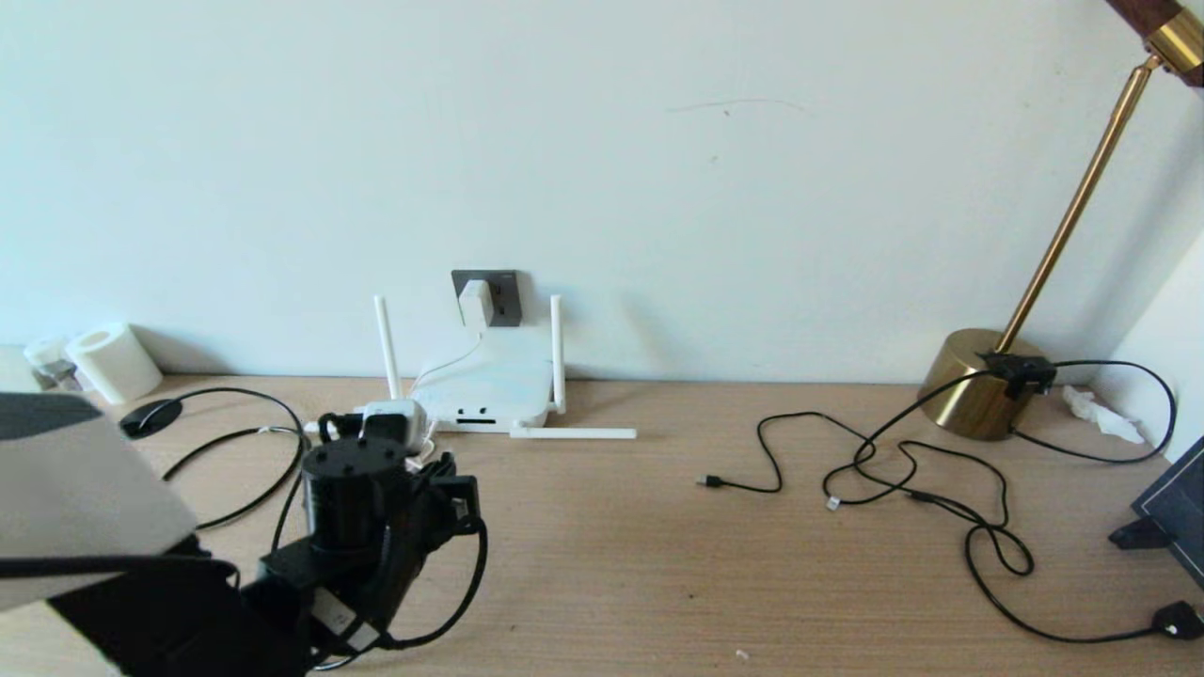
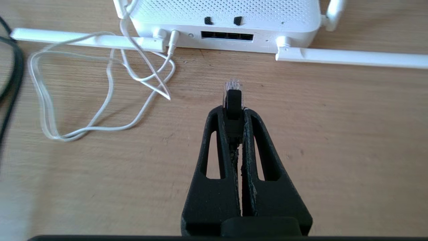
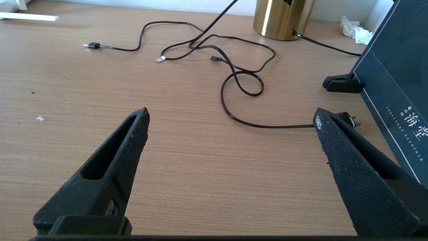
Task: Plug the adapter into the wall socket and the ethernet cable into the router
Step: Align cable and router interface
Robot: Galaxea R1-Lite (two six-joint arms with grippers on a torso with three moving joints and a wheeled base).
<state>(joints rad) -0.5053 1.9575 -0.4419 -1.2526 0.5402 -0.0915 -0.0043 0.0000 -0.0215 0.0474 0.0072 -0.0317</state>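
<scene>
The white adapter (image 1: 475, 301) sits plugged into the dark grey wall socket (image 1: 505, 293), and its thin white cord (image 2: 107, 83) runs in loops to the router (image 1: 489, 385). My left gripper (image 2: 233, 112) is shut on the ethernet cable's black-sleeved plug (image 2: 233, 95). The clear tip points at the router's row of dark ports (image 2: 226, 35), a short gap away. The cable's black length (image 1: 254, 442) curves over the table at the left. My right gripper (image 3: 230, 117) hangs open over bare table at the right, holding nothing.
Two router antennas (image 2: 351, 57) lie flat on the table on either side of the ports. Thin black cables (image 1: 903, 470) sprawl at the right near a gold lamp base (image 1: 974, 381). A dark box (image 1: 1176, 508) stands at the far right, a paper roll (image 1: 113, 362) at the far left.
</scene>
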